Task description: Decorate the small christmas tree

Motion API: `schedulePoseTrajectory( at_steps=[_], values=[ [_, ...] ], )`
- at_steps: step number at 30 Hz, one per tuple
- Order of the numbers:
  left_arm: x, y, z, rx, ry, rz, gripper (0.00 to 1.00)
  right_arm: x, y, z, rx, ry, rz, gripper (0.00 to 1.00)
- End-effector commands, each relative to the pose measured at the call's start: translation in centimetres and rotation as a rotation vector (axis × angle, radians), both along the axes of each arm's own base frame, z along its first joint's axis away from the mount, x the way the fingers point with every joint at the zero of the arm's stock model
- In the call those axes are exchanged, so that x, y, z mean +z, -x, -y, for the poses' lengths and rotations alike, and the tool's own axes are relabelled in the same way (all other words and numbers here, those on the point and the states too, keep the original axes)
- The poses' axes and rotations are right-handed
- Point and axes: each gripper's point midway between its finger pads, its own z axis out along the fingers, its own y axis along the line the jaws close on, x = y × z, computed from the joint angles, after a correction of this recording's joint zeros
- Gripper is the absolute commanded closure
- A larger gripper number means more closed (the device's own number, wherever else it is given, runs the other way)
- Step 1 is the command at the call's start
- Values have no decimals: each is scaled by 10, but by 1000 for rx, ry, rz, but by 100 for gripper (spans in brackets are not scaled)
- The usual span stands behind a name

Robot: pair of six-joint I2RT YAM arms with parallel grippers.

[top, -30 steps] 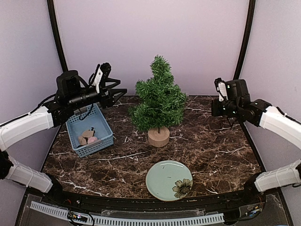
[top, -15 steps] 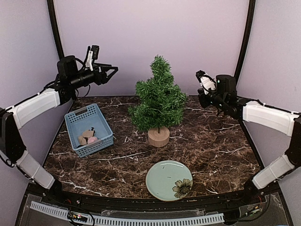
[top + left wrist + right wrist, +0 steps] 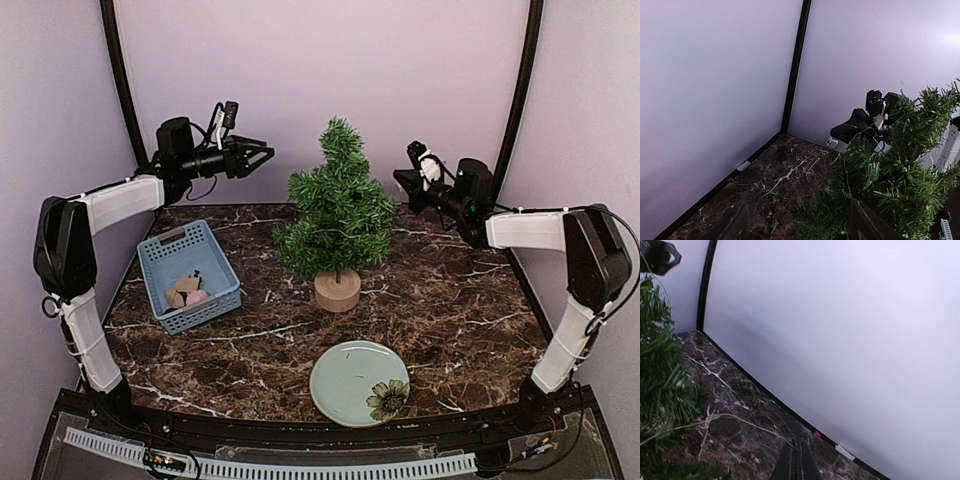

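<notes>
- Centrally, toward the back half of the dark marble table [image 3: 470, 300], stands the tree [image 3: 340, 210]. It is upright on its round wooden stump [image 3: 337, 291].
- Left gripper [image 3: 262, 158]: raised in the air to the left of the tree's upper part, pointing at it, not touching. The wrist view shows its two fingers [image 3: 867, 226] spread wide apart with nothing between them and green branches just ahead.
- Right gripper [image 3: 403, 180]: raised on the opposite side of the tree, near the upper branches but apart from them. The wrist view shows its fingers [image 3: 797, 465] pressed together, holding the end of a thin pale strand.
- Blue basket [image 3: 165, 245]: on the table left of the tree, well apart from it. A few small brownish and pink pieces [image 3: 186, 292] sit in its near end; what they are cannot be told.
- Pale green plate [image 3: 345, 385] with a flower print: near the front edge, in front of the stump.
- Thin pale strand [image 3: 740, 419]: hangs in the air from the right gripper's fingertips, beside the tree, seen from both wrists.
</notes>
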Motion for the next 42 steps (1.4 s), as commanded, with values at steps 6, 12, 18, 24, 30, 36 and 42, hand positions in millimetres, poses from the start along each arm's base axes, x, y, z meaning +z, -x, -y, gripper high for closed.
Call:
schedulePoseTrajectory(
  at_steps=[6,12,18,24,30,36,42],
  values=[
    [-6,-8,26,-132,-13,181,30,57,1,-49,378,-262,155,100],
    [-20,-17,46,-204,-19,246,30,64,0,-65,565,-407,128,100],
    [-47,-29,71,-238,-52,287,29,59,-8,-78,685,-484,69,100],
    [-65,-37,94,-283,-45,293,29,50,-18,-90,694,-468,42,100],
    [-69,-36,112,-354,-18,323,32,39,-22,-98,710,-462,16,100],
    [-66,-31,129,-401,0,368,34,31,-20,-105,737,-463,-8,100],
    [-67,-25,138,-437,19,388,35,22,-17,-113,763,-467,-38,100]
  ],
)
